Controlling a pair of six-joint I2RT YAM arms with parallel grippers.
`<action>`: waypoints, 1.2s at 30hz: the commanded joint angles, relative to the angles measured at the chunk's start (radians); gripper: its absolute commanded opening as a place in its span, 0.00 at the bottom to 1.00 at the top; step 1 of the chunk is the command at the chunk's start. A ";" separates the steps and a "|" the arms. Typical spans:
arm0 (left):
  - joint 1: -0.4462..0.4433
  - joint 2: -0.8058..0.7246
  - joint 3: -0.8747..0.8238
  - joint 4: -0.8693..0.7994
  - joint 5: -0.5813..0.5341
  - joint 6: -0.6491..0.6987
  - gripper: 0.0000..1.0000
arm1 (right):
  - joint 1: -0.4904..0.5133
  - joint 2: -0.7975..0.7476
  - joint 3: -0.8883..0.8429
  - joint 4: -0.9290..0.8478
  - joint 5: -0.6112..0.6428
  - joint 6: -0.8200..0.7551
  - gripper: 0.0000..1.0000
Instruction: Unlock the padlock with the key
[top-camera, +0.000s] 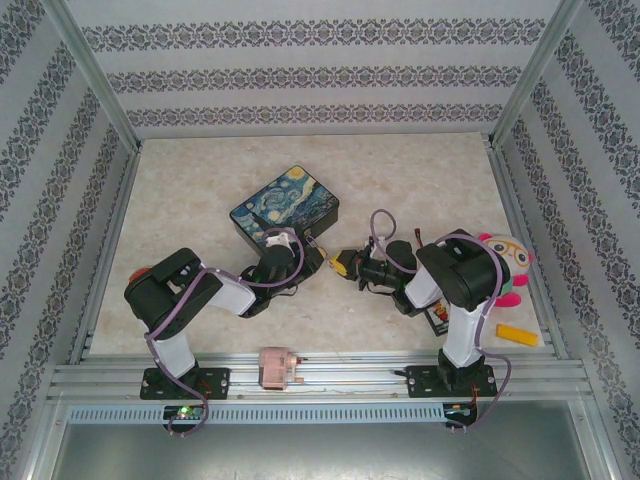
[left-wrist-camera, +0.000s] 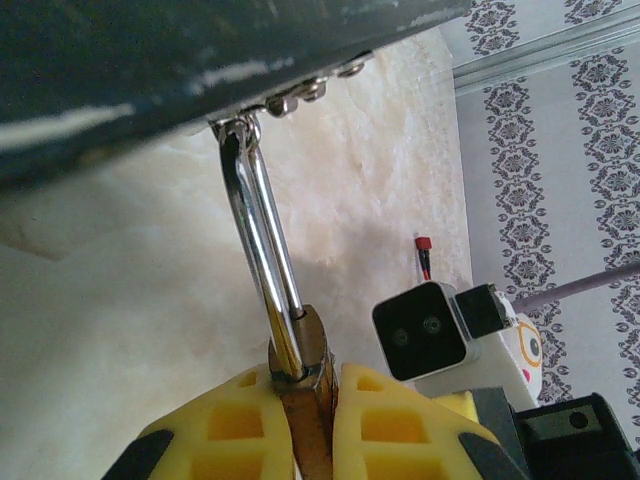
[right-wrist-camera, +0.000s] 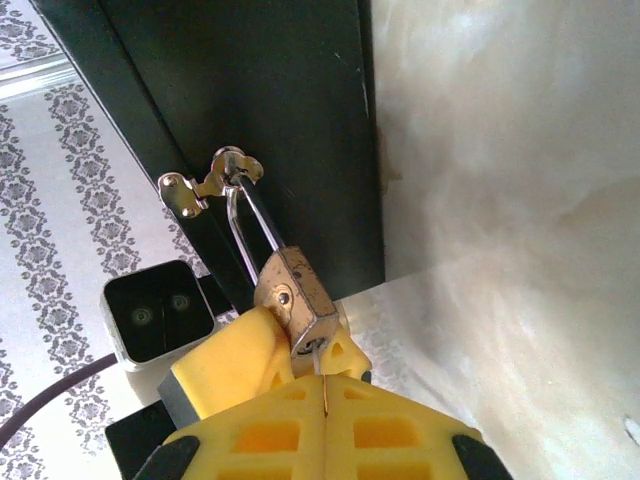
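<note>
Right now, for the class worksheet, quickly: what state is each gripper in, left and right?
Left gripper: closed, holding the padlock by its body.
Right gripper: closed, pinching the key.

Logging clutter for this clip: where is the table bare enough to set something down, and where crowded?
Bare: the far strip between the painted box and the back wall, and the near centre between the arm bases. Crowded: around the padlock at the box's front, and the right edge by the plush toy.

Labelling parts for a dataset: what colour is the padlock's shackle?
The padlock has a shiny silver shackle, clearest in the left wrist view.
</note>
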 joint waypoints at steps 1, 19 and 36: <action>-0.066 -0.020 -0.003 0.000 0.232 -0.057 0.00 | -0.009 0.032 0.069 0.033 0.065 0.017 0.00; -0.072 -0.027 -0.012 0.000 0.179 -0.073 0.14 | 0.017 0.062 0.042 0.033 0.086 -0.013 0.00; -0.072 -0.081 -0.039 -0.067 0.063 -0.082 0.57 | -0.024 0.044 -0.108 0.032 0.059 -0.067 0.00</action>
